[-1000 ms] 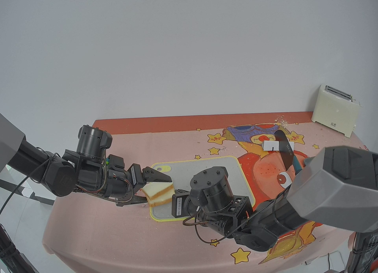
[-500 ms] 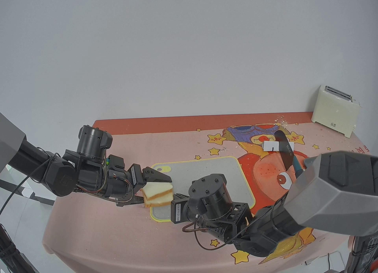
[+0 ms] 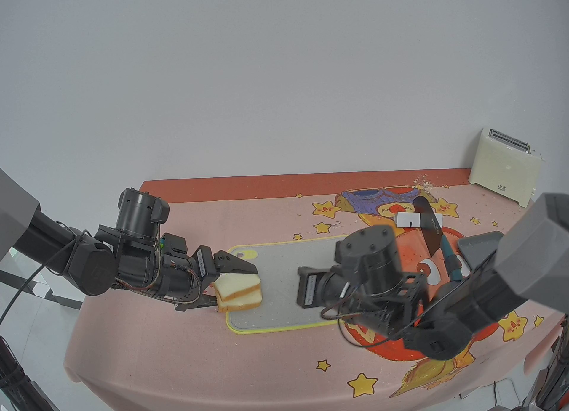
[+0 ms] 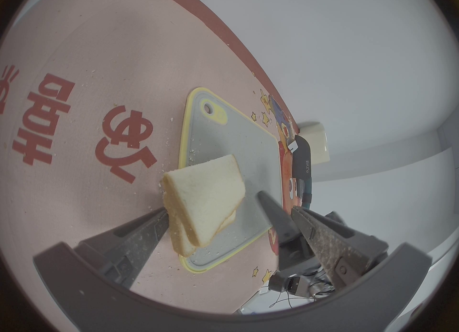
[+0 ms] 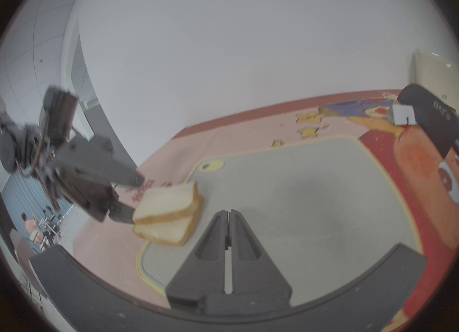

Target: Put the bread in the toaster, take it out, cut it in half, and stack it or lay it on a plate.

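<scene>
Bread halves (image 3: pixel 238 292) stacked at the cutting board's (image 3: pixel 284 288) 8 o'clock.
We saw our left gripper (image 3: pixel 236 286) open astride them, our right gripper (image 5: pixel 228 215) closed and empty over the board's 4 o'clock side.

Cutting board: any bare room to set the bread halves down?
Free: the middle of the cutting board, between the bread at its left near corner and the right gripper; also the tablecloth between board and red border. Crowded: right of the board, where the knife lies by the right arm.
</scene>
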Available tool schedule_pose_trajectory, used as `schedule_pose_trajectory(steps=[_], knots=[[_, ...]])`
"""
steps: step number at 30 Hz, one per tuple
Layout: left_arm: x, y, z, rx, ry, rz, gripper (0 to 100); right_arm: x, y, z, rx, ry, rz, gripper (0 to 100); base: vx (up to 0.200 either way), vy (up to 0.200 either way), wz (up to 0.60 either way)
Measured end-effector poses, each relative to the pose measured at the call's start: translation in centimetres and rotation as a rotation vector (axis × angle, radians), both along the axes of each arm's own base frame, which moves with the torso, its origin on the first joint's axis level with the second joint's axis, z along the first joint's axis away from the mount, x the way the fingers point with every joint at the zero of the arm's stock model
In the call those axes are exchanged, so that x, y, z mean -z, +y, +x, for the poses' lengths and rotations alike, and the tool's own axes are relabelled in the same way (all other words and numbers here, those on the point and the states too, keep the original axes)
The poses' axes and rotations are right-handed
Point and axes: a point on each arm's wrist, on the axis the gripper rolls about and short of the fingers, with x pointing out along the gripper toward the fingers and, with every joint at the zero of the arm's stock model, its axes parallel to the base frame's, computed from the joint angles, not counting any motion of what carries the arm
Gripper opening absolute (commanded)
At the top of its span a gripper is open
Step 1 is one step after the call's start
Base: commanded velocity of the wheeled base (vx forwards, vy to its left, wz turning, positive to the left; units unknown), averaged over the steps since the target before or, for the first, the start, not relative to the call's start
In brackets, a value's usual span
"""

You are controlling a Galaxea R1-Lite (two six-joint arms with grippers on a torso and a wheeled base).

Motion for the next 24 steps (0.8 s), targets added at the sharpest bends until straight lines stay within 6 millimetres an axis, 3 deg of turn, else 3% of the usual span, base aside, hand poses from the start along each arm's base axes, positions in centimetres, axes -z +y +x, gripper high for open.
schedule_pose_trajectory(steps=[12,20,24], knots=[[0.2,0.0,0.1,-0.019,0.021,-0.001,0,-6.1,-7.9,0.2,0.093,-0.055,0.180,0,0.000,0.000,0.00],[-0.2,0.2,-0.2,-0.026,0.013,-0.006,0,-8.4,-9.7,-0.4,0.113,-0.117,0.224,0,0.000,0.000,0.00],[-1.7,0.6,-0.9,-0.036,-0.024,-0.023,0,-8.8,-10.2,-0.4,0.125,-0.133,0.232,0,0.000,0.000,0.00]])
